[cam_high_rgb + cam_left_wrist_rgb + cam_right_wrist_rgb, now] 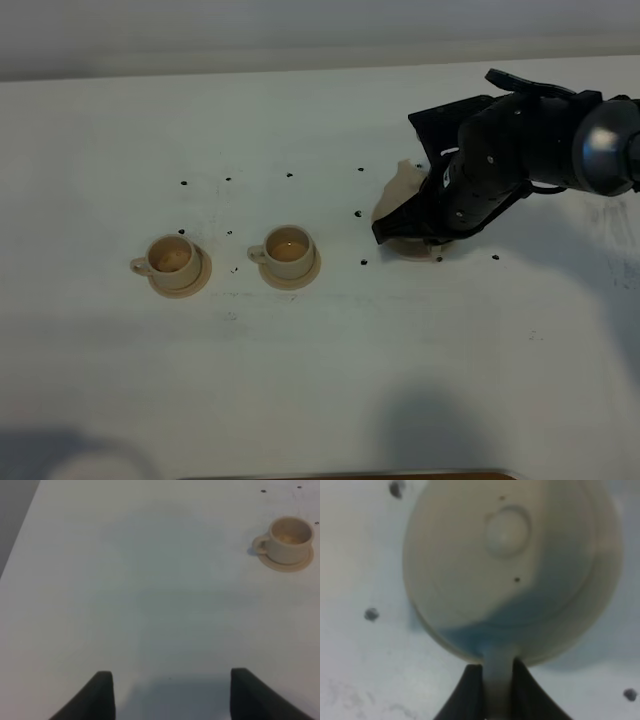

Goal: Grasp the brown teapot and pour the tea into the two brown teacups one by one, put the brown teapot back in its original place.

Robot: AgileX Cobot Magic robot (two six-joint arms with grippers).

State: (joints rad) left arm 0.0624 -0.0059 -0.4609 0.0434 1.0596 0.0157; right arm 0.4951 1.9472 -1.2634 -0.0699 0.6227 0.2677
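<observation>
On the white table [320,380], your right gripper [496,674] is clamped on the handle of the brown teapot [505,565], right of the two brown teacups [175,258] [288,250]. Treat only the grasp as done; both pours and the return remain.

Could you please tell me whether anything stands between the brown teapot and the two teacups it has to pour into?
Nothing visible does. The right end effector is shut on the handle of the brown teapot, and the table between it and the nearer teacup, then the farther teacup, holds only small dark marks.
</observation>
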